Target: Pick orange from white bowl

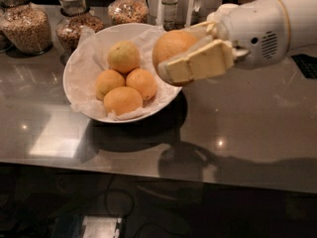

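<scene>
My gripper (185, 53) is shut on the large deep-orange orange (171, 46) and holds it in the air above the right rim of the white bowl (74, 73). A cream finger (200, 62) crosses the front of the fruit. The bowl is lined with crinkled white paper and still holds a paler yellow-green fruit (123, 56) at the back and three smaller oranges (126, 89) in front of it. The white arm reaches in from the right edge.
The bowl stands on a glossy grey counter (237, 128). Glass jars of grain (24, 26) and a bottle (169, 6) line the back edge. The counter's front edge runs across the lower part of the view.
</scene>
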You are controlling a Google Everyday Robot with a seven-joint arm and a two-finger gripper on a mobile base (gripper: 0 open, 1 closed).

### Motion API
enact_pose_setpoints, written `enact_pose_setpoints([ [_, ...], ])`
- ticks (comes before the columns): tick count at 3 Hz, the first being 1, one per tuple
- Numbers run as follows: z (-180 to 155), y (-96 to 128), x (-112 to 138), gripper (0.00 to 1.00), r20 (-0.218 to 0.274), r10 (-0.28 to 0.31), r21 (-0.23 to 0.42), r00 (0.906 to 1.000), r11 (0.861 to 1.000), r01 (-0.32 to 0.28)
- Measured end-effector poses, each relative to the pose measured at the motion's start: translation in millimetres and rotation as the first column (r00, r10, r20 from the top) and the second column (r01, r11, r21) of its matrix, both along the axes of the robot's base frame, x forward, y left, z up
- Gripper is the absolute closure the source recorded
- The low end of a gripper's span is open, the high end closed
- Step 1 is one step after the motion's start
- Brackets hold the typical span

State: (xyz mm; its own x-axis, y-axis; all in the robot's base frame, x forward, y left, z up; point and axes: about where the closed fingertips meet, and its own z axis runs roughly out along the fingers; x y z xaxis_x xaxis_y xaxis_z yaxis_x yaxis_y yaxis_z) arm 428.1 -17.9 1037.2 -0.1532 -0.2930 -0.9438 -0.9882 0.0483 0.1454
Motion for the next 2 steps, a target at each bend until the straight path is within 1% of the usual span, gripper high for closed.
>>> enact_pose_setpoints([
  [1, -6.5, -12.3, -30.9, 1.0, 0.074, 0.098, 0.047, 0.9924, 0.994, -0.102],
  [2, -6.5, -12.3, -30.9, 1.0, 0.074, 0.098, 0.047, 0.9924, 0.994, -0.102],
])
